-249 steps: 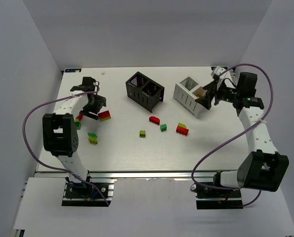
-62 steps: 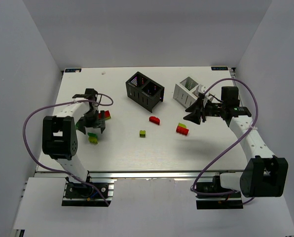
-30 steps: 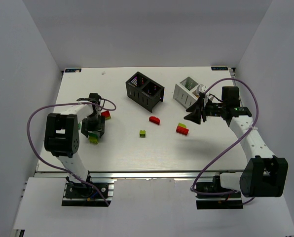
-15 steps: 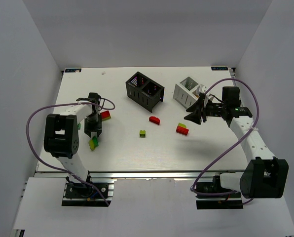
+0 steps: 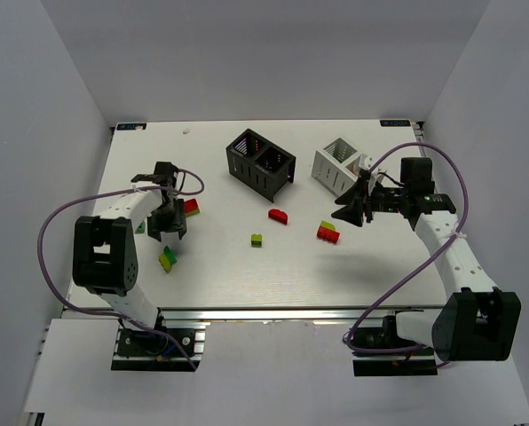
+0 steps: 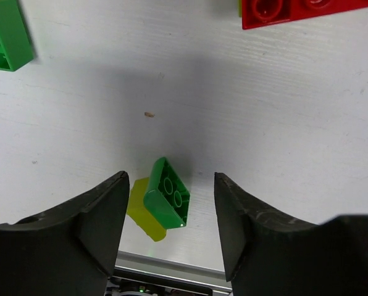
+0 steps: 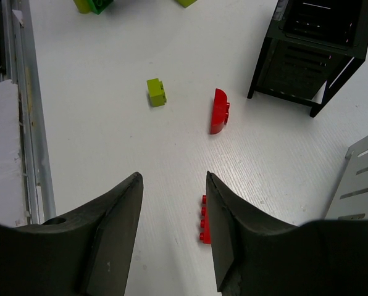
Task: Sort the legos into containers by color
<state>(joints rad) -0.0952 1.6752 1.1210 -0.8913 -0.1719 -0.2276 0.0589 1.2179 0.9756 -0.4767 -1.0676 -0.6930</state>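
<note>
Hovering left hand (image 5: 167,226) open and empty just above green-yellow stack (image 5: 167,258) at left of frame | hanging right hand (image 5: 346,211) open, gripping nothing, at right beside white bin (image 5: 331,173) | noting red brick (image 5: 278,215) and lime brick (image 5: 256,240) lying on bench (image 5: 220,275) at centre, black bin (image 5: 257,173) above them

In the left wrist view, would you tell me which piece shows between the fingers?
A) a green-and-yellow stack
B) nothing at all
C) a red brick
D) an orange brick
A: the green-and-yellow stack lies loose on the table, framed by the open left gripper; the red brick is up in the corner of the view.
</note>
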